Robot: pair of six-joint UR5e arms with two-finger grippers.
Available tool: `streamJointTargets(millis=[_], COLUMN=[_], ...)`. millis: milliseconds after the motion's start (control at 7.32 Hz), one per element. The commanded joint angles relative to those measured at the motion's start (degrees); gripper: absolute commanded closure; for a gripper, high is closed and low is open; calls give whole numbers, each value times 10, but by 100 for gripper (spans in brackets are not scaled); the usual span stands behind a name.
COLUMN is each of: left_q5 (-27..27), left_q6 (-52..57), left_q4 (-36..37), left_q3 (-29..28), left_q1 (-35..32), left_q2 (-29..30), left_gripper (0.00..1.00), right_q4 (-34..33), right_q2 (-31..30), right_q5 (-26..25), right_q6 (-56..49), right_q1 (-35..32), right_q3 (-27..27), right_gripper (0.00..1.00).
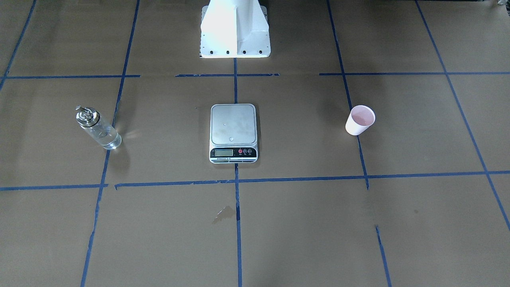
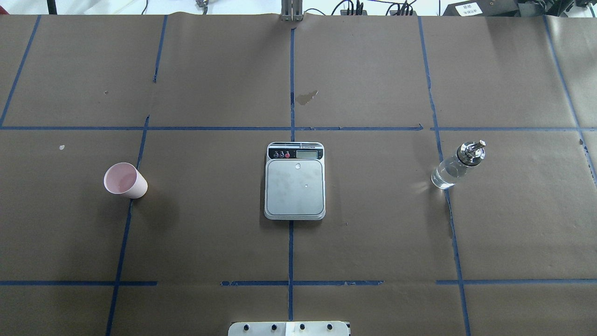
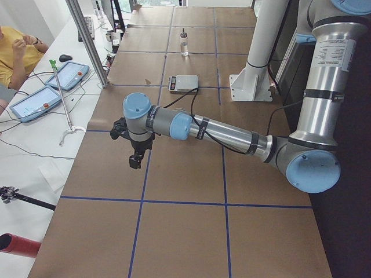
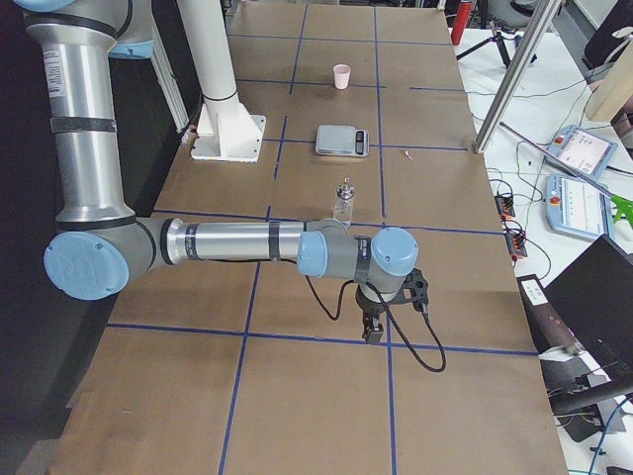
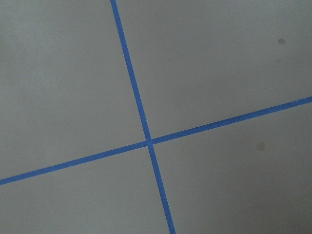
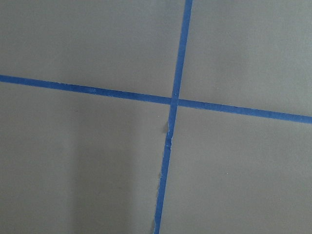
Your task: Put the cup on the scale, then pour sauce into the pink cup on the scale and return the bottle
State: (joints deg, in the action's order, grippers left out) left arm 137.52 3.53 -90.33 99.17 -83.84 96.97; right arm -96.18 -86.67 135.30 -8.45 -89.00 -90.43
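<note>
Brown paper-covered counter, taped into a grid of blue lines. White metal robot pedestal at the robot-side edge, in line with the middle tape line.

Grey-and-blue left arm: reaches out low over the counter's left end, outside the overhead view. Left jaws point down above a blue line; cannot tell whether apart or together.

Grey-and-blue right arm: mirrored pose over the right end. Right jaws point down near a tape line, well apart from the bottle; cannot tell their state either. Both wrist views: only paper and a blue tape cross.

Flat square kitchen scale with silver-grey steel platform and white body: lies at counter centre on the middle line, display and buttons on the far side from the robot.

Small clear glass bottle with shiny silver pour-spout cap: stands upright on a blue line on the robot's right, well apart from the scale.

Small tapered pale pink cup: upright, mouth up, on the robot's left, touching a blue line, well apart from the scale, not yet on it.

Clear colourless sauce: inside the bottle, seen through the glass.

Small dark stain: on the paper beyond the scale, beside the middle line.

Two tiny droplets: on the scale's platform.
</note>
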Motion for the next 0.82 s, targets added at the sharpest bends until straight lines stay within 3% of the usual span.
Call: streamJointTargets(millis=[0,137,273,683], left_q5=[17,-23,-24,-24], left_q6=[-212,-336,-371,-438], left_q4=[-113,-167,-174,-174], left_q3=[35,39,40,34], left_q1=[127,171,194,272], left_q2=[1,0,-2,-2], left_gripper=[0,0,2,5], right_q4=[-1,0,1,-1], right_q2=[-3,-4,-4,-5], right_q5=[30,76,92,93], right_q6=[5,8,12,41], right_q1=[1,2,5,31], right_q3=[-18,-19,-22,-45], right_gripper=[0,0,0,0])
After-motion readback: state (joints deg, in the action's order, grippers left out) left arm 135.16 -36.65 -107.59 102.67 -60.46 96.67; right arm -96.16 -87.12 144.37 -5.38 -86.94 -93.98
